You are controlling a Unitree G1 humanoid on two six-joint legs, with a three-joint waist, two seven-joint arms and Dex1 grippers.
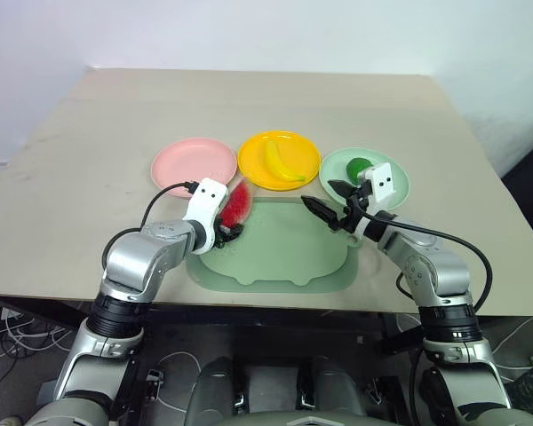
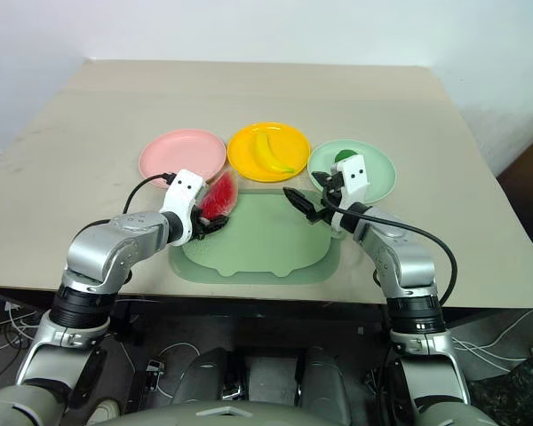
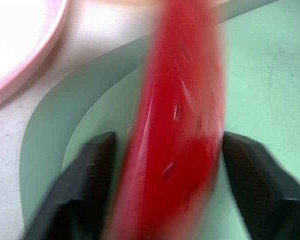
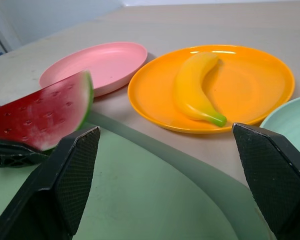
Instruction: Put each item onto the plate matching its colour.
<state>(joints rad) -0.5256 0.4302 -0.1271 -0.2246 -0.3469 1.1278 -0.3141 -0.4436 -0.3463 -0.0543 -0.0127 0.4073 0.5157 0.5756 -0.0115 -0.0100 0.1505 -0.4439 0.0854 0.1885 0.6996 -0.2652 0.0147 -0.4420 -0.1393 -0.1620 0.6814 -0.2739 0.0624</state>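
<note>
Presently the left gripper (image 1: 234, 224) is closing around the wedge (image 1: 239, 203) at its lower end over the tray (image 1: 275, 266) corner beside the pink plate (image 1: 194, 162), right gripper (image 1: 330, 209) wide and empty; so shallow a hold would risk the wedge pivoting or dropping short.

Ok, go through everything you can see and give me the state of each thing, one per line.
Watermelon wedge: between the left gripper fingers, not yet held, at the tray's corner, not on a plate.
Banana: lying on the yellow plate.
Green fruit: on the mint plate.
Pink plate: empty.
Tray: watermelon wedge resting on its corner.
Right gripper: open, empty, over the tray's far right corner.
</note>
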